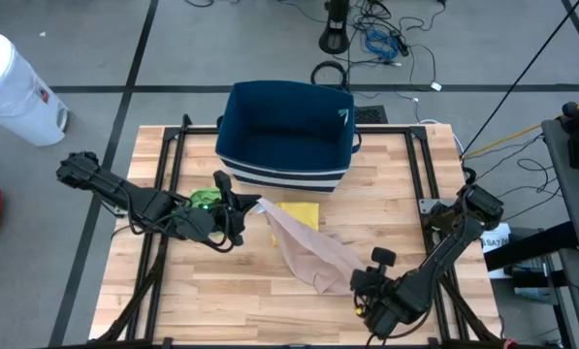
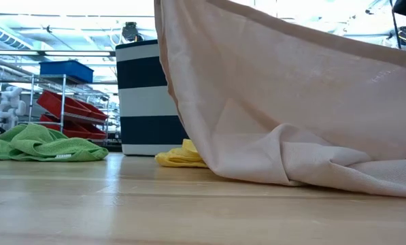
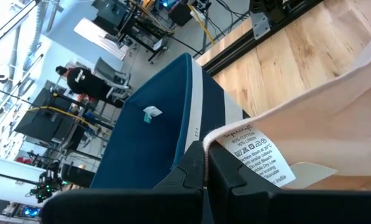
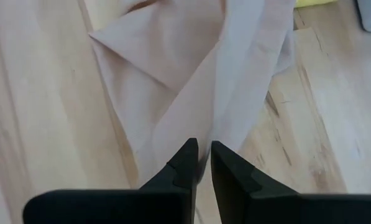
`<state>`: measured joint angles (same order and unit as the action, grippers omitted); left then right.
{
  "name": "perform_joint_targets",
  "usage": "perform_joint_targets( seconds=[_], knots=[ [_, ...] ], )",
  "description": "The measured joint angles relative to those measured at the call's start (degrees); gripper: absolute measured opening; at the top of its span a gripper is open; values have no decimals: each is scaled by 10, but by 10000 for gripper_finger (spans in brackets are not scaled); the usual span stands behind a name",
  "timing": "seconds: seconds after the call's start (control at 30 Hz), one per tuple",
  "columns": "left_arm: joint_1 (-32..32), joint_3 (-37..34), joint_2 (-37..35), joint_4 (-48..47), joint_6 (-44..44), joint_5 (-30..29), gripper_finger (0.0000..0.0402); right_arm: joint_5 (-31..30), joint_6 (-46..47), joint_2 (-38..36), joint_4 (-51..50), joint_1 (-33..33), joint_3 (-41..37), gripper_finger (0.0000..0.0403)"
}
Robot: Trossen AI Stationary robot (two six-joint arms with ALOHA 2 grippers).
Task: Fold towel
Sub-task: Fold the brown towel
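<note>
Both arms are working the pink towel (image 1: 308, 247) here, and it is hanging stretched between them over the wooden tabletop (image 1: 221, 301). The left end effector (image 3: 207, 177) is pinching one corner tight, the care label (image 3: 260, 158) poking out just beside its fingertips, up near the striped navy basket (image 1: 287, 136). The right end effector (image 4: 202, 163) is clamped narrow on the opposite end, down toward the near right edge of the tabletop, with cloth bunched between its fingers.

The towel's long axis is running on a diagonal, from the left end effector by the basket down to the right end effector at the front. From table height the cloth is draping like a curtain, its lower edge crumpling onto the wood, so the middle is sagging rather than pulled flat.

A yellow cloth (image 1: 301, 213) is lying just beside the towel, partly under it in the overhead view, and a green cloth (image 1: 208, 197) is sitting close by the left arm.

By the look of it, the fold is not yet made: the towel is twisted, not spread. Both arms are equally committed, each holding an end, so the next move seems to hinge on that diagonal line — the two ends need drawing apart to tension the cloth, or bringing together along it. The yellow cloth could get dragged along.
</note>
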<state>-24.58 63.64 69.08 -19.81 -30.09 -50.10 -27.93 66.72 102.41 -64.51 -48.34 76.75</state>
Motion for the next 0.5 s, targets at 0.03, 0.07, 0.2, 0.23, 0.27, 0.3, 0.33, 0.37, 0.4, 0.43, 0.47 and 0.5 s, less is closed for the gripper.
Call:
perform_joint_targets(
  seconds=[0.03,0.07,0.2,0.23,0.27,0.3,0.33,0.37,0.4,0.43,0.47,0.5],
  knots=[
    [0,0,0,0,0,0,0,0,3,0,0,-2,0,31],
    [0,0,0,0,0,0,0,0,3,0,2,-4,0,31],
    [0,0,0,0,0,0,0,-1,3,2,16,-6,0,31],
    [0,0,0,0,0,0,0,-1,3,5,16,-6,0,31],
    [0,0,0,0,1,0,0,-1,2,9,16,-5,0,31],
    [0,0,0,0,2,1,0,-1,0,14,16,-4,0,31],
    [0,0,0,0,2,1,0,0,-8,19,19,-3,0,31],
    [0,0,0,0,5,1,0,-1,-14,24,21,-1,0,30],
    [0,0,0,1,6,1,0,-1,-18,28,25,0,0,26],
    [0,0,0,0,7,1,0,-3,-22,31,26,0,0,18],
    [0,0,0,0,7,2,0,-5,-30,34,28,0,0,10],
    [0,0,0,1,7,3,0,-10,-38,36,32,1,0,5]
  ],
)
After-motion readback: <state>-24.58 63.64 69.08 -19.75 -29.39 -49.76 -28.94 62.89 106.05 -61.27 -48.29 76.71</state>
